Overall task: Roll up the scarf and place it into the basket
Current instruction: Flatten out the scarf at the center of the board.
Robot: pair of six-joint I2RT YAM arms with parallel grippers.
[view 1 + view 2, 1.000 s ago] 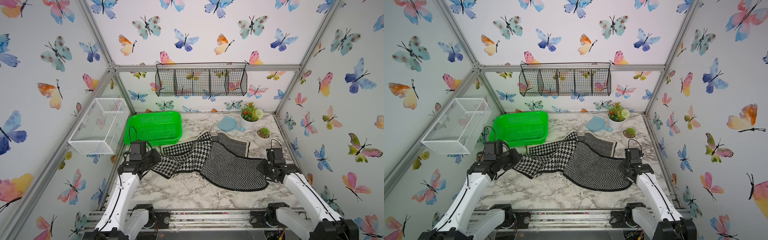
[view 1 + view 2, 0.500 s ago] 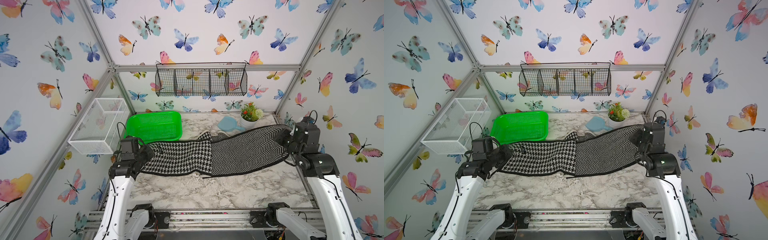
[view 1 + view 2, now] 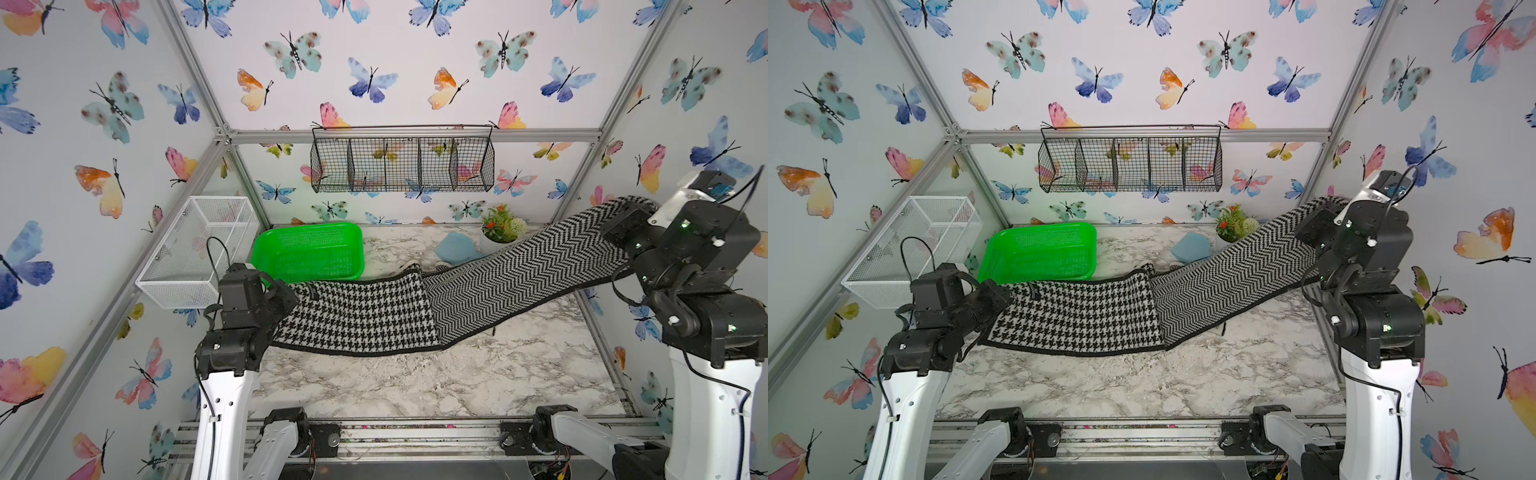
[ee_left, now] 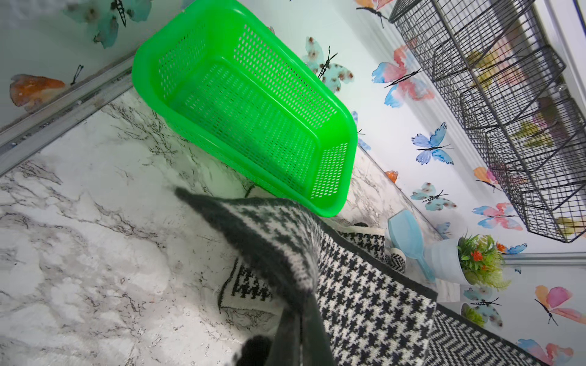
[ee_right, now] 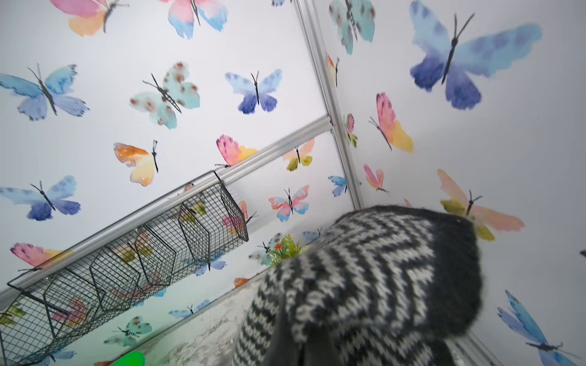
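While both my arms are busy stretching the scarf (image 3: 395, 307) out, figured I'd post where things stand. My left gripper (image 3: 291, 296) is clamped on the houndstooth end, well above the table and just in front of the basket (image 3: 309, 251). My right gripper (image 3: 613, 226) is pinched on the zigzag end, way up by the right wall. Both wrist views show the knit bunched tight between the jaws, so nothing's slipping as far as I can tell.

Step-wise I'd call this the straightening bit, before any rolling. The scarf hangs like a hammock, with its middle sagging onto the table (image 3: 415, 382) or very close to it. The basket sits empty at the back left.

Next move, I reckon: bring both ends down so the whole length lies flat and straight on the marble, then start rolling from one end. I'd watch the potted plant (image 3: 500, 226), since the raised stretch passes right in front of it.

Compared to a second ago it's a big change. Back then the scarf was a crumpled heap on the table with both grippers low at its edges. Half a second ago it was already pulled fairly level, and since then my right arm has climbed higher while the left barely shifted.
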